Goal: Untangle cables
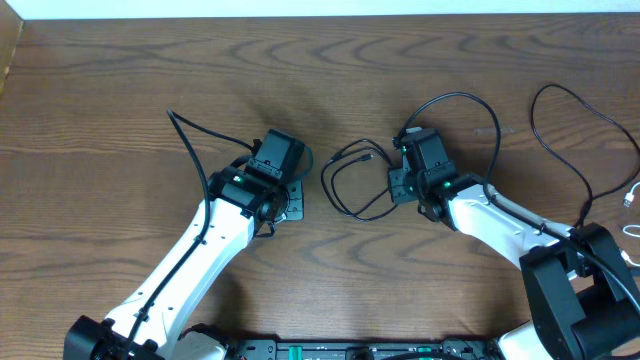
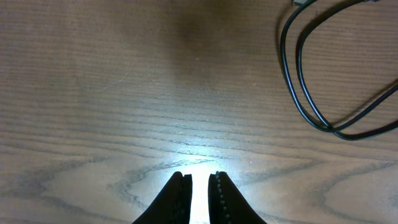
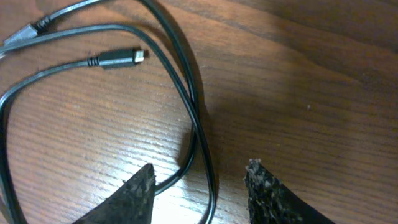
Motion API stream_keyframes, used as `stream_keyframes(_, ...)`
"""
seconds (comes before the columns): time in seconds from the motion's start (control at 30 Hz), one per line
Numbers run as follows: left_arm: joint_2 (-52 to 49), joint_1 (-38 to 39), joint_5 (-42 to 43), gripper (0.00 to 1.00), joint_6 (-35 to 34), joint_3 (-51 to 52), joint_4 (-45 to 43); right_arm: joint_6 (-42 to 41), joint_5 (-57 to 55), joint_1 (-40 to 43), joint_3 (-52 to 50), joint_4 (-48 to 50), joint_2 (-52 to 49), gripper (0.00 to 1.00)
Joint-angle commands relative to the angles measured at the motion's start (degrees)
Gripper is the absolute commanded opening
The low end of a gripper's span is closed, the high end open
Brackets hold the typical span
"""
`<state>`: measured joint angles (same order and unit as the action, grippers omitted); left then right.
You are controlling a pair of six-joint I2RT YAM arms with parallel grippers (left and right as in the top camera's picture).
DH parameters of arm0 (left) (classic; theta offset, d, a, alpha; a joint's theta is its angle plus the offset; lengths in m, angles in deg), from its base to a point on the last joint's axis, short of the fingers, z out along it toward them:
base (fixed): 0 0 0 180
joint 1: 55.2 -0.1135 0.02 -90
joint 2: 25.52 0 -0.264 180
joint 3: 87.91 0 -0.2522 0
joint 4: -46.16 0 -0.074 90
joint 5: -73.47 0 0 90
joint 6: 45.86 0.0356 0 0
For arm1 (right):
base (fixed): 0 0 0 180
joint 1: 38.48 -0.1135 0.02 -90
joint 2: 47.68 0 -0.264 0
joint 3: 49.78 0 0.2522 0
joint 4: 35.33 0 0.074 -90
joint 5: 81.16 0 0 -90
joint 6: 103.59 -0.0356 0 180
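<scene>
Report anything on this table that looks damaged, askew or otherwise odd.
Nothing stands out. The black cable lies in loose loops between the arms, its plug looking intact. A second black cable and a white cable end lie at the right edge. The wooden table shows no spills or marks.

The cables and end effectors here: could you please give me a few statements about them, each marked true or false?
1. The right end effector is open, with a black cable running between its fingers. True.
2. The left end effector grips a cable. False: it is nearly closed over bare table.
3. A plug lies free on the table. True.
4. The looped cable lies left of both arms. False: it lies between them.
</scene>
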<state>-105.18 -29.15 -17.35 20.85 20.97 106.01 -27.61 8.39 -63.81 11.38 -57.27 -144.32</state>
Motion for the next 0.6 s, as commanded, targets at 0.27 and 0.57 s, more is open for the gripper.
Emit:
stream_keyframes(0.27, 0.35, 0.02, -1.16, 0.15, 0.52, -0.17, 1.25, -8.26, -3.1, -0.28, -3.19, -0.26, -0.17, 0.38)
stream_keyframes(0.57, 0.35, 0.02, -1.16, 0.15, 0.52, -0.17, 1.46, -9.42, -5.05, -0.28, -5.53, -1.16, -0.17, 0.03)
